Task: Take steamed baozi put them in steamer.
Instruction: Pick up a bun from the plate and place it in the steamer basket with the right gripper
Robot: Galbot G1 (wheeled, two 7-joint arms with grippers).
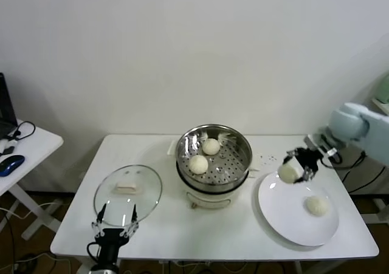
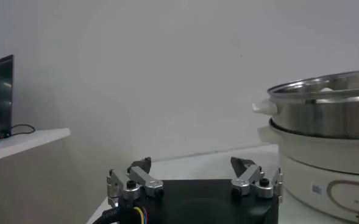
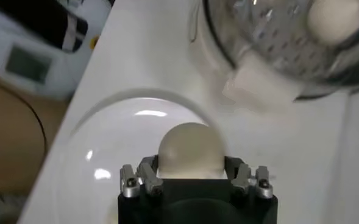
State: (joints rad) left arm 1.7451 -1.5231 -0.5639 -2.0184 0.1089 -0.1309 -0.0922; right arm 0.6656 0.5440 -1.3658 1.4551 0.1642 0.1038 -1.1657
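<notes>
My right gripper [image 1: 290, 172] is shut on a cream-white baozi [image 1: 287, 174] and holds it lifted over the left rim of the white plate [image 1: 285, 222]. In the right wrist view the same baozi [image 3: 190, 150] sits between the fingers [image 3: 147, 168] above the plate [image 3: 100, 176]. Another baozi [image 1: 316, 205] lies on the plate. Two baozi [image 1: 211, 146] [image 1: 198, 164] rest inside the shiny steamer [image 1: 237, 164], which stands on its white cooker base to the left of my right gripper. My left gripper [image 1: 115, 218] is parked open at the table's front left edge.
A flat glass lid [image 1: 143, 195] with a white handle lies on the table left of the steamer. A side table with a blue mouse [image 1: 12, 163] stands at the far left. Cables hang off the table's right end.
</notes>
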